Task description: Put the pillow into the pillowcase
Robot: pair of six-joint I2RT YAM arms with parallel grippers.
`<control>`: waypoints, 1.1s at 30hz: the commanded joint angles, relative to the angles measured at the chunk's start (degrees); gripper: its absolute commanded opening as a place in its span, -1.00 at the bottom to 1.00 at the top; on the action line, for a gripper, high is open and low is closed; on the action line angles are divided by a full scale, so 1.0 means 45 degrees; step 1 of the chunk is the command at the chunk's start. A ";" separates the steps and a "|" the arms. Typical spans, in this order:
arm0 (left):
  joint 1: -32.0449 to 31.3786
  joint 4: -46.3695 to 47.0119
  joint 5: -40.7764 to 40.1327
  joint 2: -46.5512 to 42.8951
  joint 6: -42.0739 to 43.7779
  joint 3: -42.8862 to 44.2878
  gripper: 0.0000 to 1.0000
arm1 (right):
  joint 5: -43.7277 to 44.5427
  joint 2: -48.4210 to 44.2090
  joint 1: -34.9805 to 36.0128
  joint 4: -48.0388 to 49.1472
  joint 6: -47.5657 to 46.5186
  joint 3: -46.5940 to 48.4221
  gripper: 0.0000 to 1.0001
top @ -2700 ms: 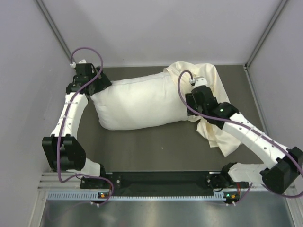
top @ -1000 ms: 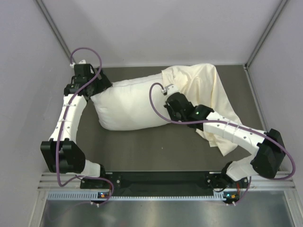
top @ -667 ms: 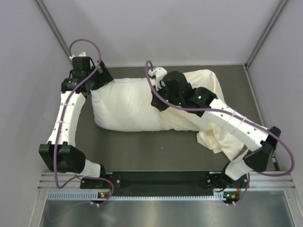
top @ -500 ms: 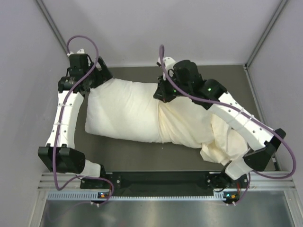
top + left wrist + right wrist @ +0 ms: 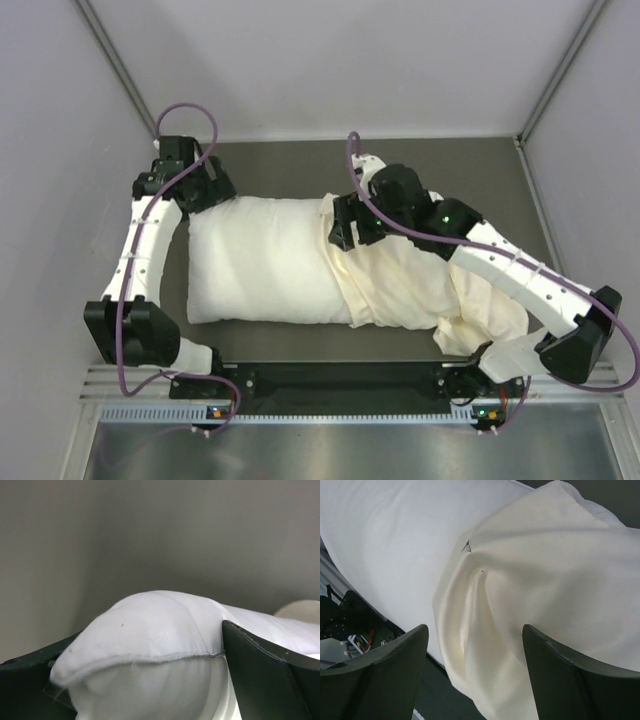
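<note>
Half bare, half sleeved: found the pillow (image 5: 255, 260) lying lengthwise across the dark surface (image 5: 480, 175), left end plump and uncovered, right end tucked inside the pillowcase (image 5: 405, 285). Saw the pillowcase's open edge reaching about the pillow's middle, wrinkled and creamier than the white cushion, with its slack closed end bunched towards the near right corner, close to the right arm's base (image 5: 478, 390). Noted the left gripper (image 5: 207, 190) at the pillow's far left corner. Checked the left wrist view and found that corner bulging up between the two dark fingers (image 5: 260, 680), seam showing, gripper open around the pillow on both sides. Placed the right gripper (image 5: 347, 225) above the far edge of the pillowcase's mouth, just where cream cloth met white. Saw in the right wrist view its fingers spread wide apart with nothing pinched, a raised fold of the pillowcase lying below the gap and bare pillow running off to the upper left. Glimpsed dark base hardware (image 5: 345, 625) with coloured wires at the lower left of that view, beyond the pillow's near edge. Traced purple cables (image 5: 185, 108) looping over both arms.
</note>
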 commanded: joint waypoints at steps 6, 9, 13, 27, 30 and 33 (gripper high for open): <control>0.0707 -0.0670 -0.2155 -0.0633 0.0364 0.0002 0.98 | 0.5395 -0.0433 0.3186 -0.1319 0.0739 0.0425 0.56; 0.1486 -0.0827 -0.2528 -0.0613 0.0441 0.0294 0.98 | 0.6354 -0.0277 0.4223 -0.1515 0.0954 0.0308 0.54; 0.1900 -0.1083 -0.2998 -0.1196 0.0109 0.0668 0.98 | 0.7503 0.0153 0.5144 -0.2100 0.1363 0.0191 0.47; 0.1979 0.0851 -0.2804 -0.4636 -0.0555 -0.2906 0.98 | 0.8914 0.1694 0.5458 -0.1712 0.1950 -0.0981 0.20; 0.1998 0.0988 -0.1714 -0.4559 -0.0750 -0.3511 0.98 | 0.8991 0.2260 0.5282 -0.1594 0.1950 -0.0923 0.16; 0.2115 0.1378 -0.1221 -0.4324 -0.1121 -0.4428 0.98 | 0.9343 0.2458 0.5068 -0.1672 0.2145 -0.1020 -0.10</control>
